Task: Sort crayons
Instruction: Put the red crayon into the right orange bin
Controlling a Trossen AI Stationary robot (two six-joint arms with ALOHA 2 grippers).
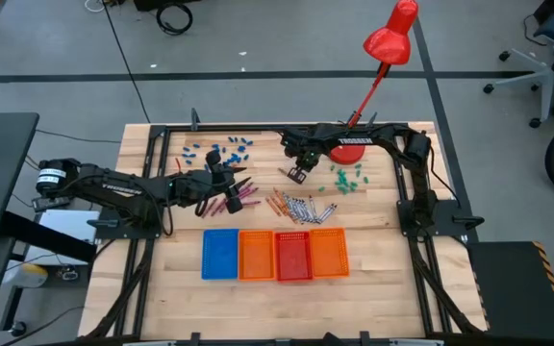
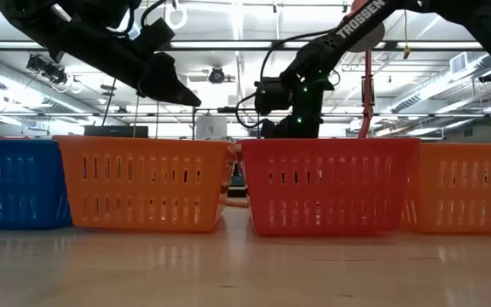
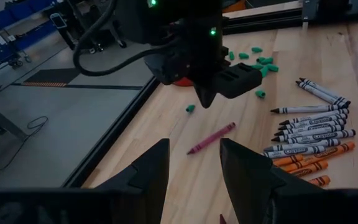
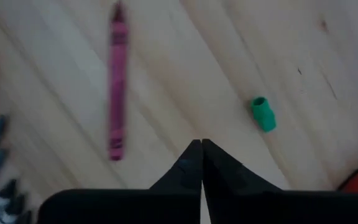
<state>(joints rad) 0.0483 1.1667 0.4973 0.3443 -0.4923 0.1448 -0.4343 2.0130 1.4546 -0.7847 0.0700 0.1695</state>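
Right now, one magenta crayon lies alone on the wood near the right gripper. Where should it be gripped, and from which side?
Grip the lone magenta crayon at mid-length, coming straight down from above. It lies flat on bare table, so its long sides and both ends are free. Turn the fingers across its width. The right gripper is shut and must open first. The green bit lies well apart, so probably no obstacle.

4 trays [image 1: 274,255] in row, red lamp [image 1: 390,37], blue bits [image 1: 221,149] & green bits [image 1: 347,179] on table [image 1: 373,279].

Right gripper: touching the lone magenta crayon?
Apart. In the right wrist view the right gripper, fingers shut, points at bare wood, with a clear gap to the magenta crayon lying beside it.
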